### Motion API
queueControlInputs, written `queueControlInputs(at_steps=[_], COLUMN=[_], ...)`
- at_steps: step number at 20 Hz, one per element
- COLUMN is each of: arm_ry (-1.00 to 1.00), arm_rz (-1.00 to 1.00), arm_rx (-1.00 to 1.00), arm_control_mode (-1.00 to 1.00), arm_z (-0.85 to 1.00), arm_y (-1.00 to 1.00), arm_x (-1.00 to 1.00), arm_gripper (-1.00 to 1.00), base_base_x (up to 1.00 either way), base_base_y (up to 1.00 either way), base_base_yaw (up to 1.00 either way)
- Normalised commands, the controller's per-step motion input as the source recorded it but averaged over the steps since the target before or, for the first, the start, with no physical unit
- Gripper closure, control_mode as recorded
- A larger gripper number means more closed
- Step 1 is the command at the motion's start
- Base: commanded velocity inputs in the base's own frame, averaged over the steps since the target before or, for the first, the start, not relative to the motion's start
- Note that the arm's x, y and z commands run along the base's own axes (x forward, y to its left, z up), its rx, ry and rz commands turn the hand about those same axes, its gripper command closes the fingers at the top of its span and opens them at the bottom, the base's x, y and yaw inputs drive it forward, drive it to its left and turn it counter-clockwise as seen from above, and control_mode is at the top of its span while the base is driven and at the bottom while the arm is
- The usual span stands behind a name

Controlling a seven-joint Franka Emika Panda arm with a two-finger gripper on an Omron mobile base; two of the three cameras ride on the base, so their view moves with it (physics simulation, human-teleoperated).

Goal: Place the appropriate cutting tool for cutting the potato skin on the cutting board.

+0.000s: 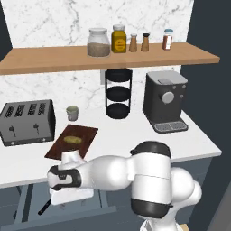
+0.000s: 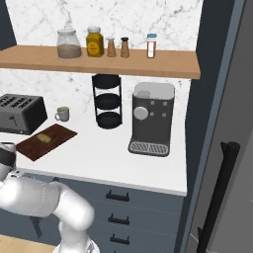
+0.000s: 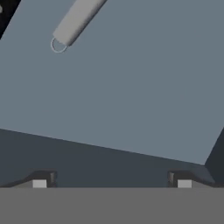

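grey peeler handle point(image 3: 78, 19) beyond open pincer point(image 3: 111, 181), upper-left.

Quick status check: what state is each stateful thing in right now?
gripper: open, holding nothing, down in the drawer.
peeler: lying flat on the drawer floor, ahead of the fingers, untouched.
drawer: open.
potato: resting on the cutting board.
cutting board: flat on the counter, no tool on it.

Reddish-brown cutting board point(image 1: 72, 141), perhaps silver-grey peeler point(image 3: 78, 21)
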Motion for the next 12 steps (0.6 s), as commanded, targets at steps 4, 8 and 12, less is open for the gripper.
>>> queueControlInputs(at_steps=[4,8,12], arm_ry=[0.05,0.11,0.14], arm_rz=[0.0,0.0,0.0], arm_rx=[0.01,0.0,0.0], arm_control_mode=[-1.0,-1.0,-1.0], arm_z=[-0.42,-0.33,-0.31], arm_y=[0.0,0.04,0.01], arm_x=[0.0,0.0,-0.16], arm_gripper=[-1.0,-1.0,-1.0], base_base_x=[0.0,0.0,0.0], base_base_y=[0.0,0.0,0.0], base_base_yaw=[0.0,0.0,0.0])
